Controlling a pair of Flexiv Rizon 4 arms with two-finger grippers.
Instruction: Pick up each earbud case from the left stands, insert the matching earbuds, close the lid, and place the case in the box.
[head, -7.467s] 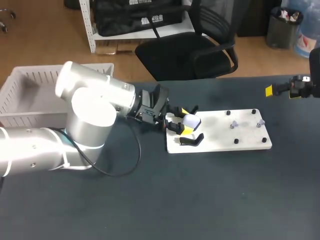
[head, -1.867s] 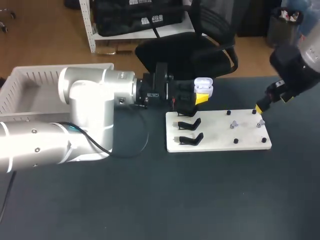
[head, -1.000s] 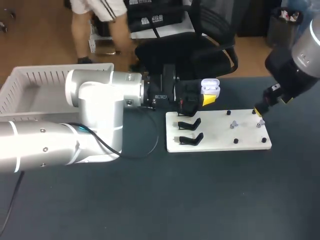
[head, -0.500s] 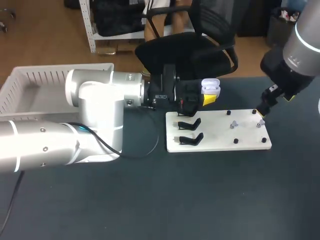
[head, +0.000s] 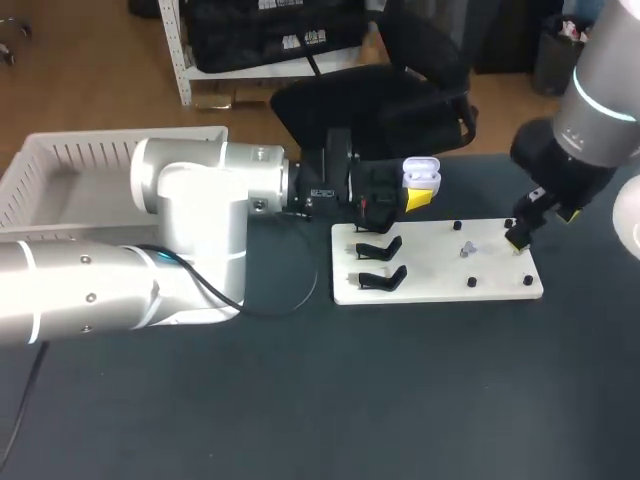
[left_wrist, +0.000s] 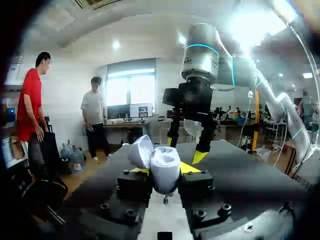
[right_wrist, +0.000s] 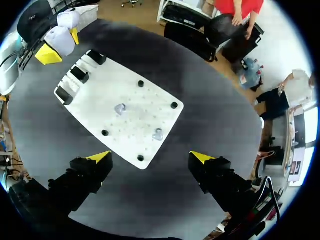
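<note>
A white earbud case (head: 421, 176) with its lid open hangs above the table behind the white board (head: 430, 282), and my left gripper (head: 415, 192) is shut on it. In the left wrist view the case (left_wrist: 164, 169) sits between the yellow tips of my left gripper (left_wrist: 163, 172), lid (left_wrist: 140, 151) tipped back. Two black stands (head: 381, 247) at the board's left end hold nothing. My right gripper (head: 520, 234) hangs open over the board's right end. Beneath my right gripper (right_wrist: 150, 158), two earbuds (right_wrist: 120, 108) (right_wrist: 158, 134) lie on the board (right_wrist: 97, 97). Both earbuds show from above.
A white slatted basket (head: 55, 170) stands at the table's far left, behind my left arm. Small black pegs (head: 471, 283) stick up around the earbuds on the board. Dark tabletop (head: 400, 400) stretches in front of the board.
My right gripper has moved slightly down and closer over the board's right end. My left arm and the case have risen.
</note>
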